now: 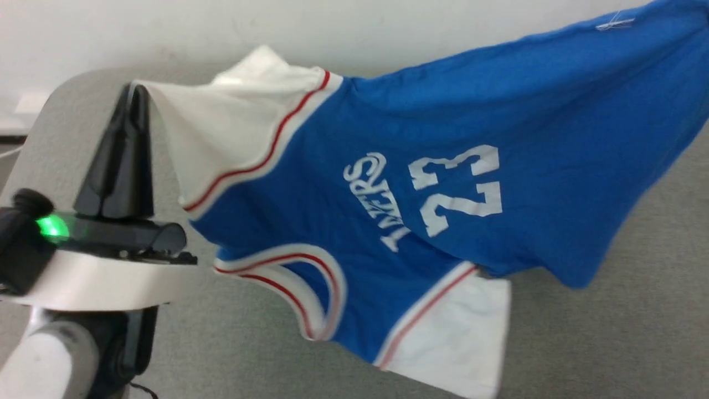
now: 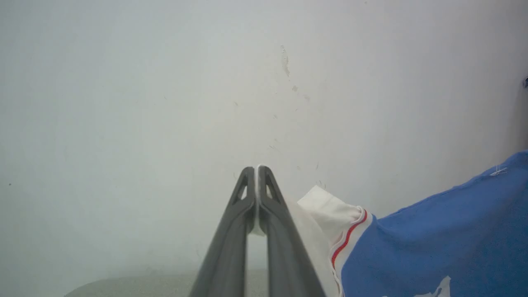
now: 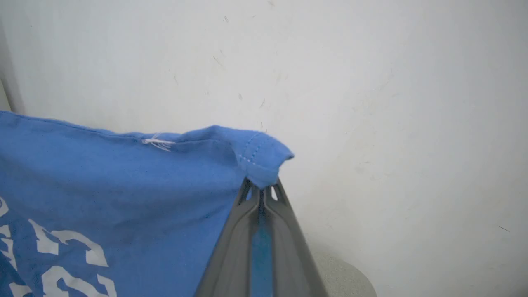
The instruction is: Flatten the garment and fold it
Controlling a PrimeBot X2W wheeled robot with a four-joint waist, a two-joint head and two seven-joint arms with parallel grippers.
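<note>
The garment (image 1: 498, 111), royal blue with white sleeves and white "LAKERS 23" print facing me, hangs stretched in the air above the grey table (image 1: 637, 332). My left gripper (image 1: 135, 91) is shut on the edge of one white sleeve at the left; in the left wrist view white cloth (image 2: 321, 214) is pinched between the tips of that gripper (image 2: 256, 170). My right gripper (image 3: 260, 187) is shut on a stitched blue hem corner (image 3: 264, 154) of the garment. The other white sleeve (image 1: 460, 338) and the red-and-white neckline (image 1: 310, 288) dangle low.
A pale wall (image 1: 166, 27) stands close behind the table. The table's rounded far-left corner (image 1: 61, 88) shows beside my left gripper, and its rounded edge (image 3: 350, 276) lies below my right gripper.
</note>
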